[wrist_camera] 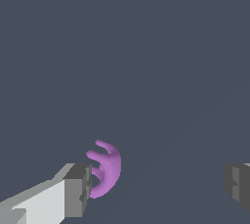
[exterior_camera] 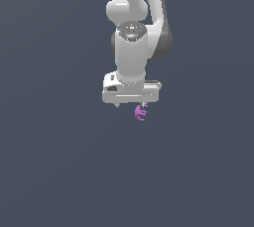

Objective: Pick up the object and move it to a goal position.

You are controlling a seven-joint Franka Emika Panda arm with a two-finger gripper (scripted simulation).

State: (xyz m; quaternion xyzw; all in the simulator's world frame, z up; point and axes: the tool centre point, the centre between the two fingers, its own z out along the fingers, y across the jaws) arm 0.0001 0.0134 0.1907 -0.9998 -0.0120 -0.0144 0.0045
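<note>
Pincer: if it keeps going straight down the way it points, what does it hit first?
Probably the purple object, which sits against one fingertip, not centred in the open pincer. The middle of the gap looks free down to the grey floor; depth is unclear.

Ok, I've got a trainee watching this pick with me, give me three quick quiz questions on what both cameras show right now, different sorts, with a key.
1. True or false: the gripper is shut on the purple object.
2. Multiple choice: in the wrist view, the purple object sits (A) midway between the two fingers, (B) close beside one finger, (C) outside the fingers' span.
3. Fill in: in the exterior view, the purple object shows just below the gripper, toward that view's ____ side.

Key:
1. False. The jaws stand wide apart.
2. B. Whether it touches that finger cannot be told.
3. Right.
</note>
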